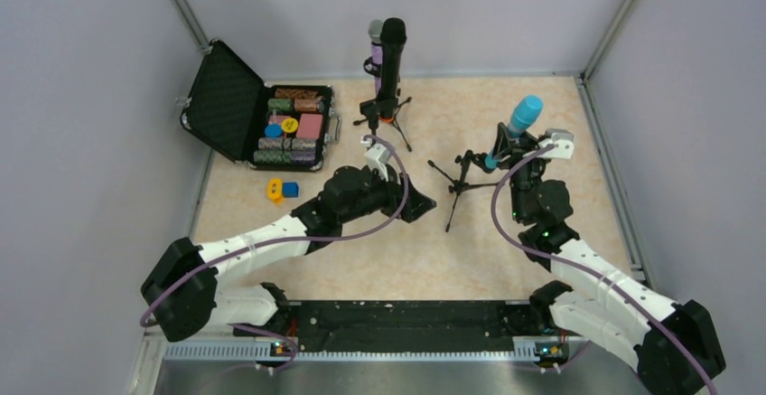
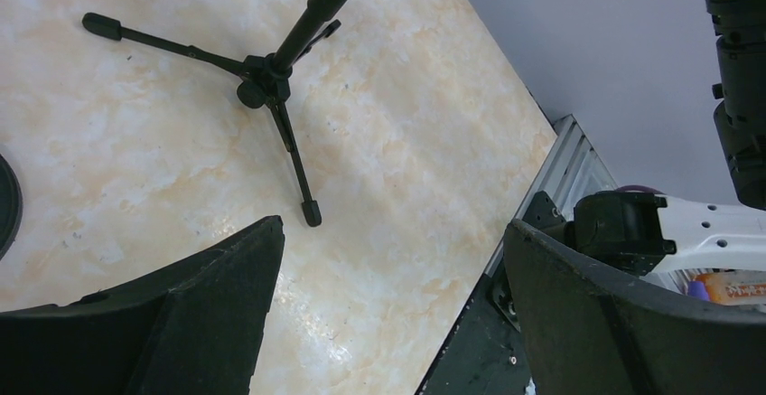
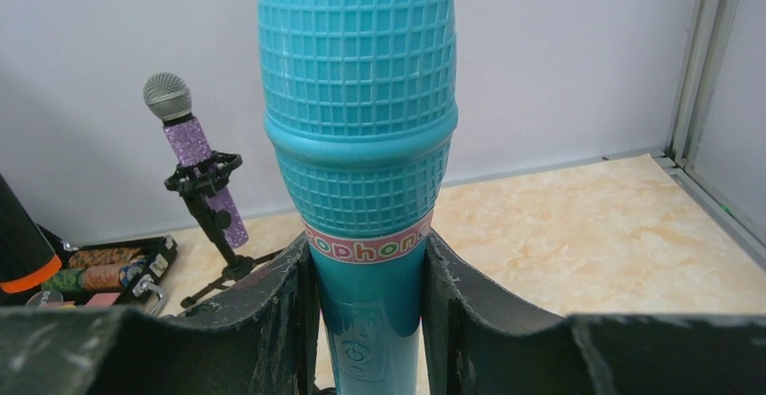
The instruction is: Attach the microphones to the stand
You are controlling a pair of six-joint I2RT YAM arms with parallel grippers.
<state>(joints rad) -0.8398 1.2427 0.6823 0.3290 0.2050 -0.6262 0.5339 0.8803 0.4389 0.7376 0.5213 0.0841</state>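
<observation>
Marbled beige desk [image 1: 470, 259] fills a cell with plain grey walls. On it stands a black tripod stand [image 1: 461, 187] with its legs spread, and everything else is placed around it. At the stand's upper right, the light blue microphone [image 1: 524, 113] leans up and away, its lower end at the stand's clip; whether it sits fully in the clip cannot be told. The right gripper [image 1: 509, 148] is clenched on this microphone's handle just right of the stand, one finger pressed to each side below the pink band. The left gripper [image 1: 417, 203] hangs just left of the stand, released, its jaws wide apart with nothing between them. Behind the stand and to its left, the black microphone [image 1: 391, 51] stands upright with its orange end down. The glittery purple microphone [image 1: 375, 38] is close behind it, in the clip of a second stand [image 3: 217, 223]. Far left of the tripod stand lies an open black case [image 1: 226, 101] holding coloured pieces.
</observation>
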